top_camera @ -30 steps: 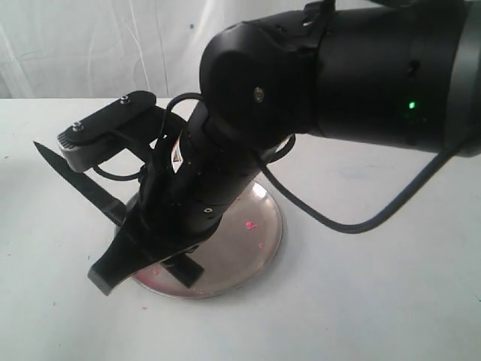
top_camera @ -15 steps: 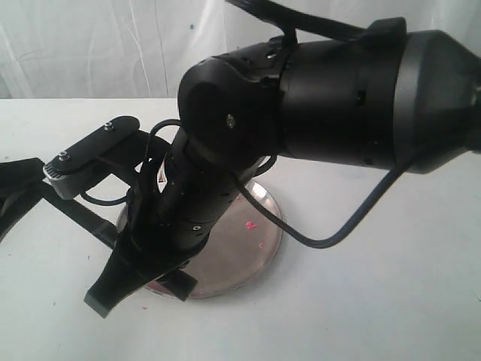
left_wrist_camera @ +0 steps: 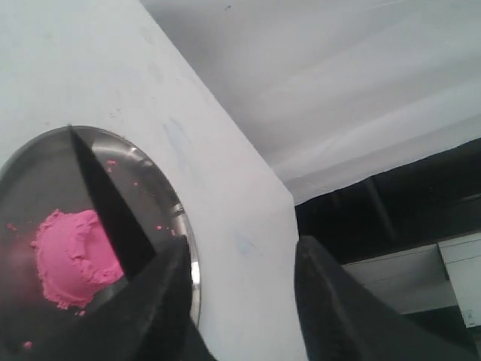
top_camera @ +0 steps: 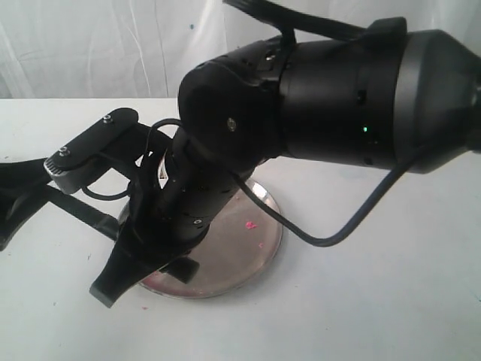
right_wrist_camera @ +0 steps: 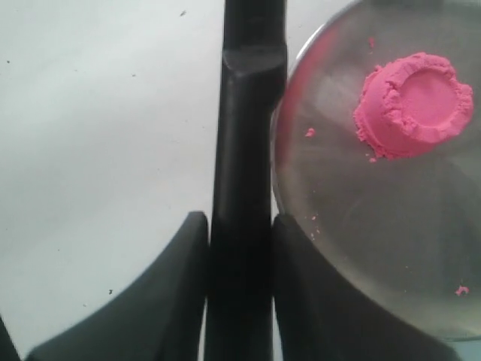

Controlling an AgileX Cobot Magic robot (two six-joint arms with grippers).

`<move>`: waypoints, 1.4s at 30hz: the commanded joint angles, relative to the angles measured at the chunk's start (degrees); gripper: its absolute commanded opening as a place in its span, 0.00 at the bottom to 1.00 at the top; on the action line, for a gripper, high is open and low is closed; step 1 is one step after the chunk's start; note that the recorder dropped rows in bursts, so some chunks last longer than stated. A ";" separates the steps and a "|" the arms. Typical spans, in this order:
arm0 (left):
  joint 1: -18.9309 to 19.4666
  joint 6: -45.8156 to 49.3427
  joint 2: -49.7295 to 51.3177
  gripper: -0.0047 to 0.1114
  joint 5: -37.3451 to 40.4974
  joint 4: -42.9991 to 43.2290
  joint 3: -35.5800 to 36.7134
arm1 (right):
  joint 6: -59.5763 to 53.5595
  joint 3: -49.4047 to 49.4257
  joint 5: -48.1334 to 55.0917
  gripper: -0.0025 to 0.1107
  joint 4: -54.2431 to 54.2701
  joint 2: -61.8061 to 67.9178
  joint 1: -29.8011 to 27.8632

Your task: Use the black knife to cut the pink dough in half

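A: What is the right gripper (right_wrist_camera: 239, 248) doing?

B: In the right wrist view its two fingers are pressing against the sides of the black knife (right_wrist_camera: 244, 135)'s handle, so it is clamping the knife. The handle is running up the middle of that frame and leaving it at the top edge.

A: And the blade?

B: It is showing in the left wrist view as a dark pointed wedge (left_wrist_camera: 105, 203) in the lower left, slanting across the steel plate (left_wrist_camera: 180, 218) with its tip near the plate's far rim. The lower part of it is disappearing behind a dark finger (left_wrist_camera: 161, 301).

A: Where is the pink dough sitting?

B: On the plate. In the right wrist view the pink dough (right_wrist_camera: 413, 105) is lying in the upper right, a whole ridged mound with a dimpled top. In the left wrist view the dough (left_wrist_camera: 71, 256) is sitting just beside the blade; whether the edge is touching it I cannot tell.

A: Is the exterior view helping?

B: Hardly. The right arm (top_camera: 323, 98) is filling the upper right and middle of the frame and covering most of the plate (top_camera: 255, 248), so the dough is hidden there. Only pink crumbs (top_camera: 250, 224) are showing on the bare metal.

A: And the left gripper (left_wrist_camera: 240, 293)?

B: Its fingers are standing apart in the left wrist view, gripping nothing. In the exterior view it is cut off by the left edge.
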 commanded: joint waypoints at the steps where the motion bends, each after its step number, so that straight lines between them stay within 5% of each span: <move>1: 0.15 0.32 -0.13 0.46 -1.37 0.93 -1.19 | 1.35 0.22 -0.88 0.02 -2.11 -0.45 0.02; 15: 0.15 0.32 -0.13 0.46 1.63 2.14 -1.19 | 5.81 0.22 -2.85 0.02 -6.39 -2.85 -0.09; 34: 0.15 2.02 -0.13 0.46 1.85 -3.89 -1.35 | 0.58 0.22 -3.37 0.02 5.59 -3.42 0.02; 42: 0.15 2.02 -0.13 0.21 2.65 -4.01 -2.31 | 0.58 0.22 -3.37 0.02 5.59 -3.42 0.02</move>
